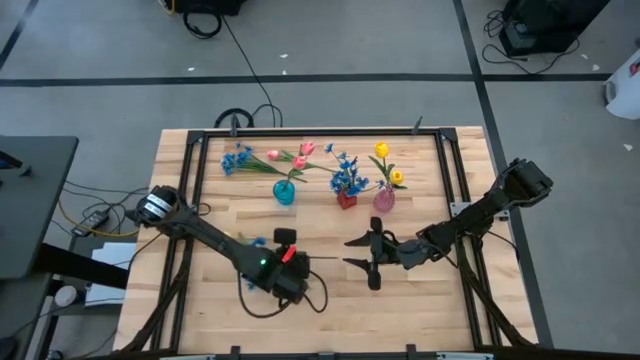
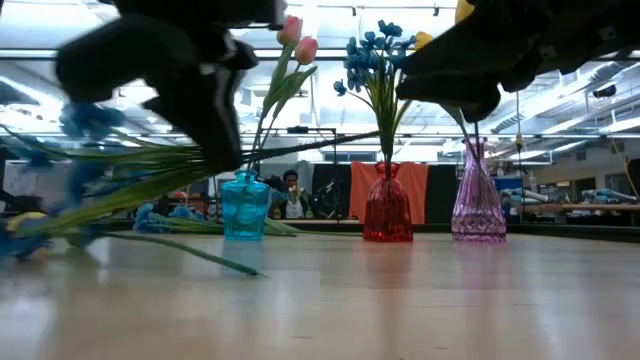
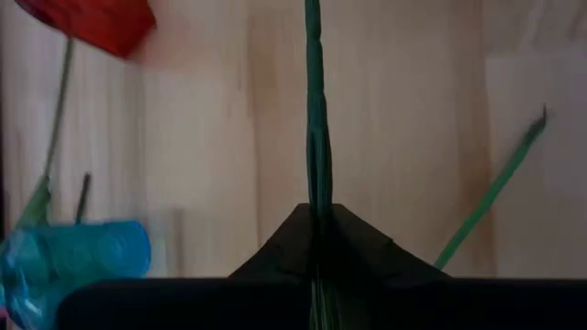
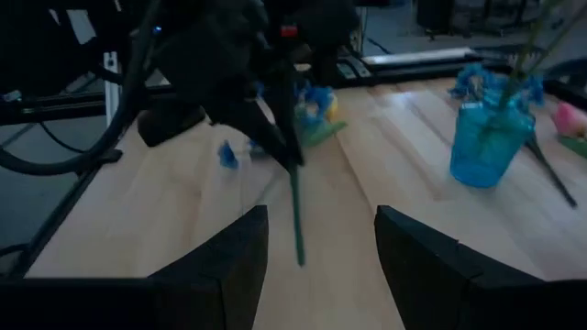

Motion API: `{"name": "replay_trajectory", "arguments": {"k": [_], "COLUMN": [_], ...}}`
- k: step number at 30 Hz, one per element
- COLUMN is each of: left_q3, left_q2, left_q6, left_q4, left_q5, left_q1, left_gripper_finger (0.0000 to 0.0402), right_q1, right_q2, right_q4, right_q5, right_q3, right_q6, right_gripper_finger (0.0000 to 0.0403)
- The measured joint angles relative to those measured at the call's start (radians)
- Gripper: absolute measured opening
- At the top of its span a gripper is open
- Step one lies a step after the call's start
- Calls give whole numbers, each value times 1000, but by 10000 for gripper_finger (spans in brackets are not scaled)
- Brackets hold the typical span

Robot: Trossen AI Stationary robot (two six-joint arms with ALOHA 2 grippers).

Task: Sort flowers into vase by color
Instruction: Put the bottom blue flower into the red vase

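My left gripper point(image 1: 303, 263) is shut on a blue-blossomed flower near the table's near middle. Its blue head point(image 1: 256, 242) trails behind the gripper. Its bare stem point(image 3: 315, 137) points toward the table's right. My right gripper point(image 1: 352, 252) is open, just right of the stem's free end point(image 4: 298, 257), facing it without touching. Three vases stand in a row farther back. The teal vase point(image 1: 284, 192) has pink tulips, the red vase point(image 1: 346, 198) blue sprays, and the pink vase point(image 1: 383, 200) yellow tulips. More blue point(image 1: 235, 158) and pink flowers point(image 1: 300, 152) lie beyond the vases. My left gripper pinches the green stem point(image 3: 316, 197) between its two shut fingers, partway along its length. The fingers slant steeply down, pointing toward the table's right, along the stem. The stem runs straight out past the fingertips. The blue blossoms point(image 4: 312, 101) sit behind the fingers, on the left arm's side.
The dark metal frame point(image 1: 300, 133) borders the table's far and side edges. Bare wood lies between the grippers and the near edge. In the low view, a green leafy stem point(image 2: 190, 250) lies low at the left. A person sits far behind the vases point(image 2: 292, 190).
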Motion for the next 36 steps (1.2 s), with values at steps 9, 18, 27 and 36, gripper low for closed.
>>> {"name": "replay_trajectory", "arguments": {"k": [9,18,27,36], "left_q3": [0,0,0,32], "left_q2": [0,0,0,0], "left_q6": [66,66,88,62], "left_q4": [205,233,271,211], "left_q5": [-51,-155,-174,-190], "left_q1": [42,49,46,39], "left_gripper_finger": [37,37,37,58], "right_q1": [0,0,-14,-41], "right_q2": [0,0,0,0], "right_q4": [35,59,43,34], "right_q5": [18,35,61,58], "right_q3": [0,0,0,0], "right_q6": [-154,-177,-156,-117], "right_gripper_finger": [190,153,32,15]}}
